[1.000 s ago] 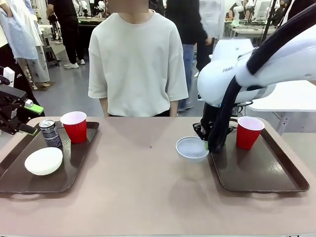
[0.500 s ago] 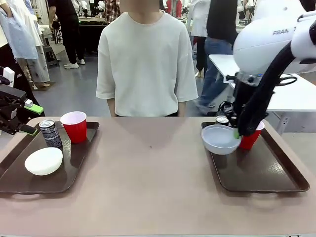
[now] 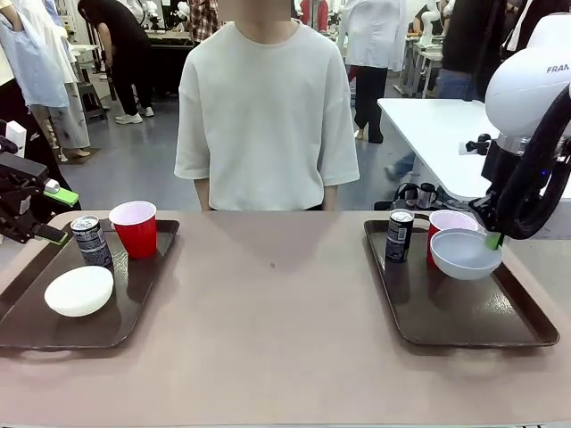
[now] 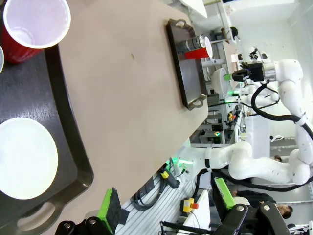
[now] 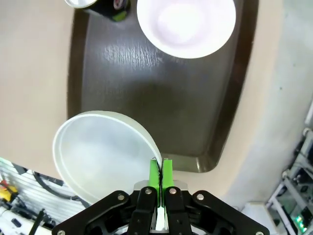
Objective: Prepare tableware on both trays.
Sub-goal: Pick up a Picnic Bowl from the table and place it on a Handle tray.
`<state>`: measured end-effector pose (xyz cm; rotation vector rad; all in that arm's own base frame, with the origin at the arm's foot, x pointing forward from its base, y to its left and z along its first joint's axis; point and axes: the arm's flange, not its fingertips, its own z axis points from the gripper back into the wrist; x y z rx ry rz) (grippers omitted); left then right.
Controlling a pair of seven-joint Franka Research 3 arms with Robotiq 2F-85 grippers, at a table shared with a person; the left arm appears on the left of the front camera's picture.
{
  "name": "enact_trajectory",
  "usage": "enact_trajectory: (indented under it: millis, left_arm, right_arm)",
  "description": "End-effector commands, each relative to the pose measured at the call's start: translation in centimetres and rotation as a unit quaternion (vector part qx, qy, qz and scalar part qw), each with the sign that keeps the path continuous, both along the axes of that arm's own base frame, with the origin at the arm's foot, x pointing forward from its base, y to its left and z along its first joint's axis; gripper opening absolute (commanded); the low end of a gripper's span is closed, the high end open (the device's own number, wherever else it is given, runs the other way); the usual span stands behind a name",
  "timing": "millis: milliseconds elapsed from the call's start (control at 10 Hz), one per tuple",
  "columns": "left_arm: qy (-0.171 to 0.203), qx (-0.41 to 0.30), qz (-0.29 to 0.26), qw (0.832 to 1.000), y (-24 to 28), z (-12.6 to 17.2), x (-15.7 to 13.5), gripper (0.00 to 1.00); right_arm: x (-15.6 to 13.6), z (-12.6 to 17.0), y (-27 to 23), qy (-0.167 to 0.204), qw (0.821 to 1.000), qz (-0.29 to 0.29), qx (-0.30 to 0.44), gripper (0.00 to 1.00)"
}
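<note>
The right end effector (image 5: 160,177) is pinched shut on just the rim of the bowl (image 3: 465,253), held above the tray (image 3: 464,316) at right of frame, so it could easily tip or clip the red cup (image 3: 449,223) going down.

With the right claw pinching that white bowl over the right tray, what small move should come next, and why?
Probably lower the bowl onto bare floor of the right tray nearer the robot. The right claw pinches its rim, holding it above the tray, where the red cup and can already stand.
</note>
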<state>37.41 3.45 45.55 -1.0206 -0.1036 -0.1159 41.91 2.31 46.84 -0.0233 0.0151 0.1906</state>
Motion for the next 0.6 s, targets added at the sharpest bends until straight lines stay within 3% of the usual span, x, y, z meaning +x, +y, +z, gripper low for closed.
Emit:
enact_trajectory:
  millis: [0,500]
  left_arm:
    - [-0.012,-0.010,-0.004,1.000,0.1,-0.1,-0.1,1.00]
    - [-0.012,-0.010,-0.004,1.000,0.1,-0.1,-0.1,1.00]
  right_arm:
    - [0.1,-2.8,0.1,-0.016,0.999,0.038,0.012,0.00]
    - [0.7,-8.6,-0.6,-0.011,0.999,0.020,0.024,0.00]
